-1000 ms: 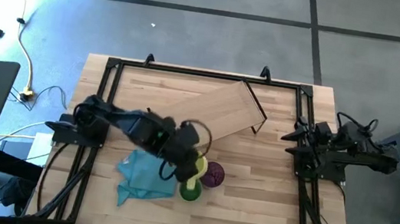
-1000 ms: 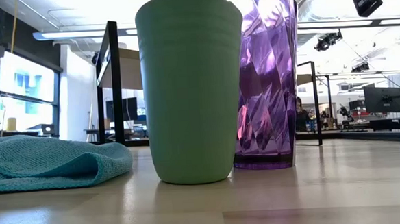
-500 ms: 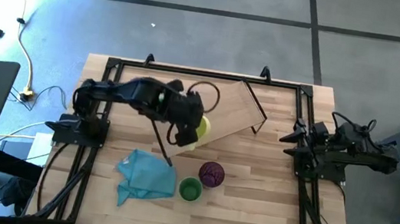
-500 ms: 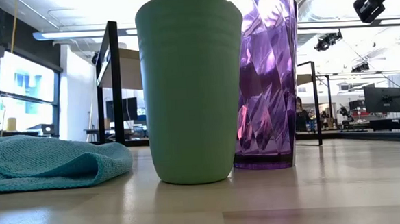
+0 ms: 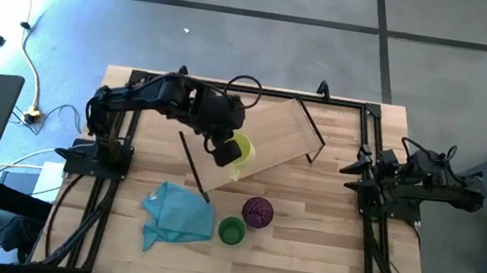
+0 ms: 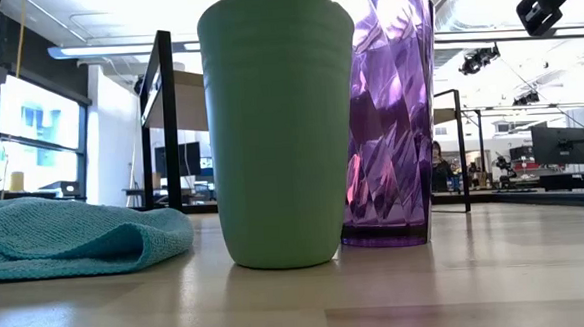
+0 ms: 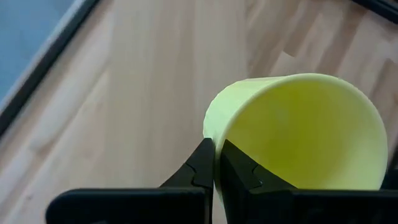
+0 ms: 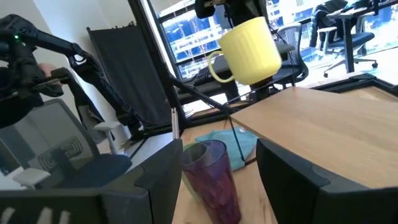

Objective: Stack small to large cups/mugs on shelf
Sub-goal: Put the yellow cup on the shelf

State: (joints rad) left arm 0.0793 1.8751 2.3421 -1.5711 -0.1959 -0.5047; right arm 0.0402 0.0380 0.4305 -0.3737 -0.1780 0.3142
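Observation:
The yellow mug [image 5: 240, 149] hangs in my left gripper [image 5: 225, 152] over the near left part of the light-wood shelf [image 5: 268, 132]. The right wrist view shows the mug [image 8: 250, 43] clear above the shelf board [image 8: 323, 124], its handle [image 8: 214, 66] sticking out sideways. The green cup [image 5: 231, 231] and the purple tumbler [image 5: 258, 212] stand upright on the table near its front edge, side by side in the low view, green cup [image 6: 280, 124] and purple tumbler [image 6: 389, 108]. My right gripper [image 8: 217, 180] waits open at the table's right side. My left gripper holds the yellow mug by its rim [image 7: 210, 138], one finger inside the mug and one outside its wall. The fingers come from above, pointing down. The mug hangs below them, slightly tilted and lifted clear of shelf and table.
A teal cloth [image 5: 179, 213] lies crumpled on the table left of the green cup. A thin black rod [image 5: 194, 166] slants from the shelf's left end toward the cloth. The black frame rails [image 5: 128, 121] run along the table's sides. Bare tabletop lies right of the tumbler.
My left gripper has carried the yellow mug from just above the green cup toward the table's far edge, and it now hangs over the shelf's near left part. The arm has swung back with it. The green cup, tumbler and cloth have stayed put.

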